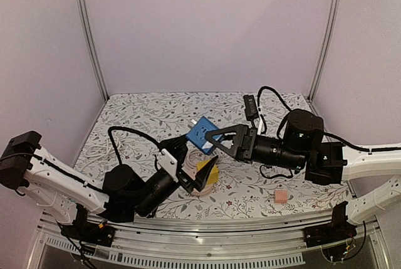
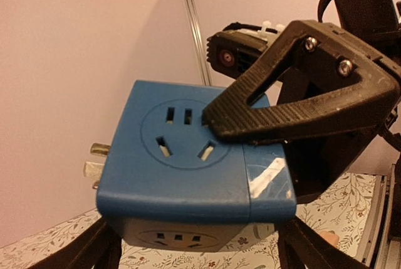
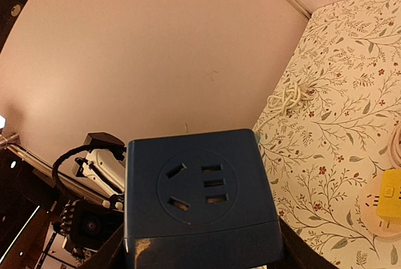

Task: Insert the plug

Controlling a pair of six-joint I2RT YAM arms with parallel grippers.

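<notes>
walls (image 1: 207,31): plain pale pink | corner posts (image 1: 88,31): metal | table (image 1: 144,109): floral-print cloth | light: soft, even

Right arm extended leftward, wrist near level; right gripper (image 1: 213,142) clamped on the blue socket cube (image 1: 199,132). Left gripper (image 1: 192,165), fingers spread wide, tilted upward just below the right gripper.

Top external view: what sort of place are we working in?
Likely an enclosed lab robot cell: plain pale walls between aluminium frame posts, a floral table cover, and a metal rail along the near edge.
</notes>
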